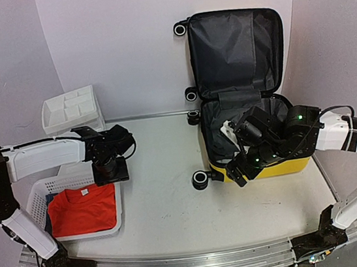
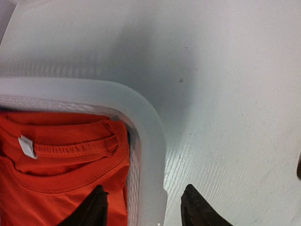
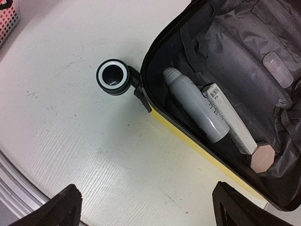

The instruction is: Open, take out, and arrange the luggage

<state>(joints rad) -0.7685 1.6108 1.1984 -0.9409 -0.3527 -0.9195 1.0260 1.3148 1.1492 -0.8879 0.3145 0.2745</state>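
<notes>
**Lying open at the right of the table, the suitcase shows its load**

The yellow suitcase (image 1: 244, 92) sits on the right side of the white table (image 1: 167, 194). Its lid stands up against the back wall and its base lies flat, with dark grey lining in both halves. In the base, along the near wall, lie a white bottle (image 3: 195, 106) and a long flat box (image 3: 230, 117), touching side by side. A pinkish six-sided cap (image 3: 262, 157) shows at the box's end. A small clear bottle (image 3: 277, 68) lies deeper in the folds of the lining. One black-and-white wheel (image 3: 113, 76) sticks out at the near left corner of the case.

The right pincer (image 3: 146, 197) hangs above that corner, over the table beside the suitcase rim. Its fingers are spread wide and hold nothing.

At the left of the table, a white mesh basket (image 1: 38, 191) holds a folded red T-shirt (image 1: 83, 208). The left pincer (image 2: 144, 197) hovers over the basket's far right corner. Its fingers are apart and empty, one above the shirt and one above the table. Behind the basket stands a white plastic tray with compartments (image 1: 70, 111).
</notes>
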